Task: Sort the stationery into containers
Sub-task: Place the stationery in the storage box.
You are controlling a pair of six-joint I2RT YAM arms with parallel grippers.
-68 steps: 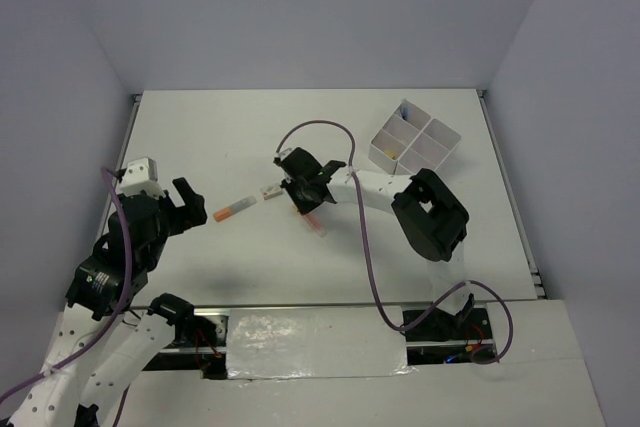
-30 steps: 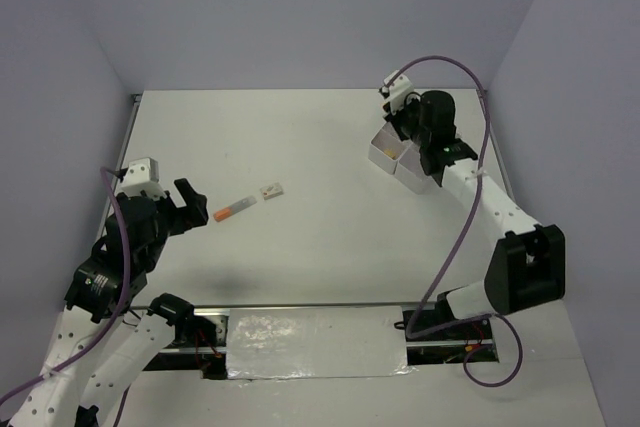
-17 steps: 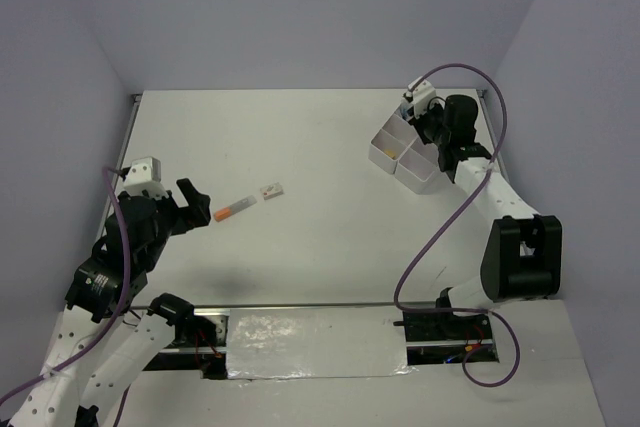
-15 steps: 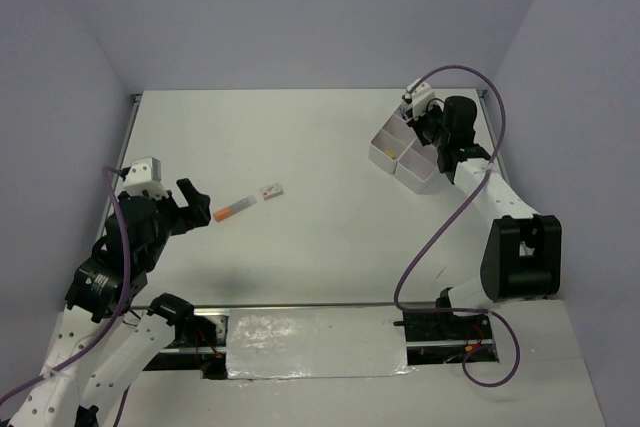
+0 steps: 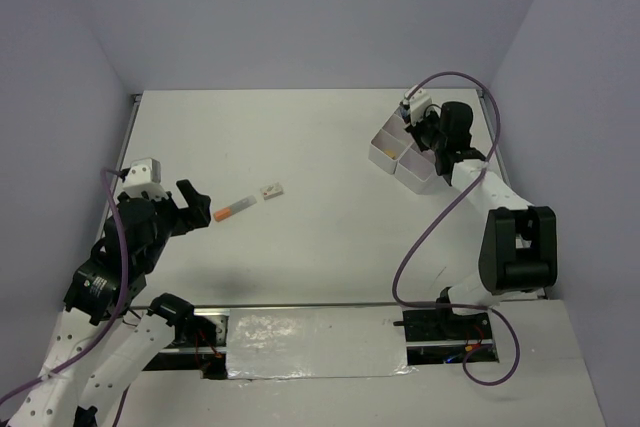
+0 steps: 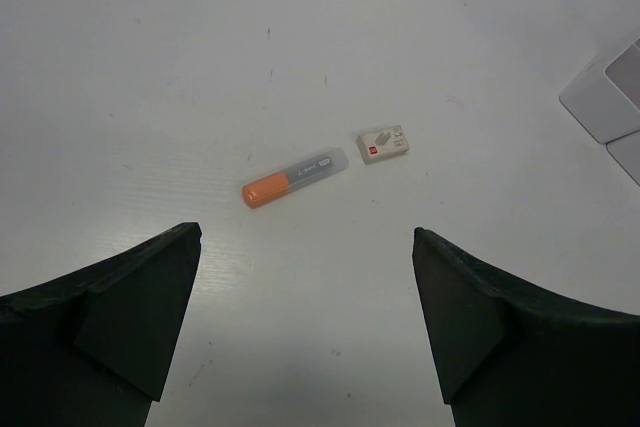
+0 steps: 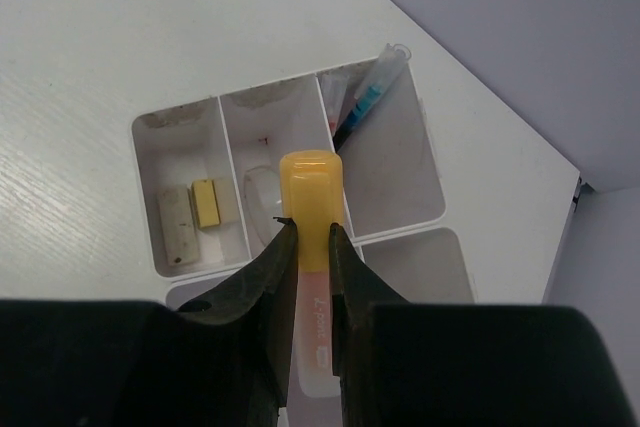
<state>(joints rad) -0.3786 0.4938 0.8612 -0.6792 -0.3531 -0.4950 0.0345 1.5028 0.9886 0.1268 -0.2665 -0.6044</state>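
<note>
Left fingers (image 6: 140, 312): spread wide, nothing between them, touching nothing. In the left wrist view they frame the orange marker (image 6: 293, 177) and a small white eraser (image 6: 384, 144), both well apart from the tips.

Orange marker lies flat on the worktop (image 5: 320, 147), orange cap toward the left arm. The eraser sits just beside its far end, not touching. Bare worktop shows on every side of the pair, and they are well in from the left and near edges.

Left arm: folded up near the left edge of the worktop, wrist raised and tilted down toward the marker.

Right fingers (image 7: 250, 287): narrow, closed on the body of a yellow-capped marker (image 7: 312, 197), cap pointing away from the wrist.

The cap hangs over the white divided box (image 7: 395, 182), above the compartment that holds a pale rounded item (image 7: 258, 192). I cannot tell whether the cap touches anything. The compartment to its left holds two small erasers (image 7: 190, 215). The one to its right holds thin pens (image 7: 365, 99) leaning on the far wall.

Box sits near the far right corner of the worktop, well apart from the orange marker.

Right arm: stretched forward along the right edge, wrist over the box.
</note>
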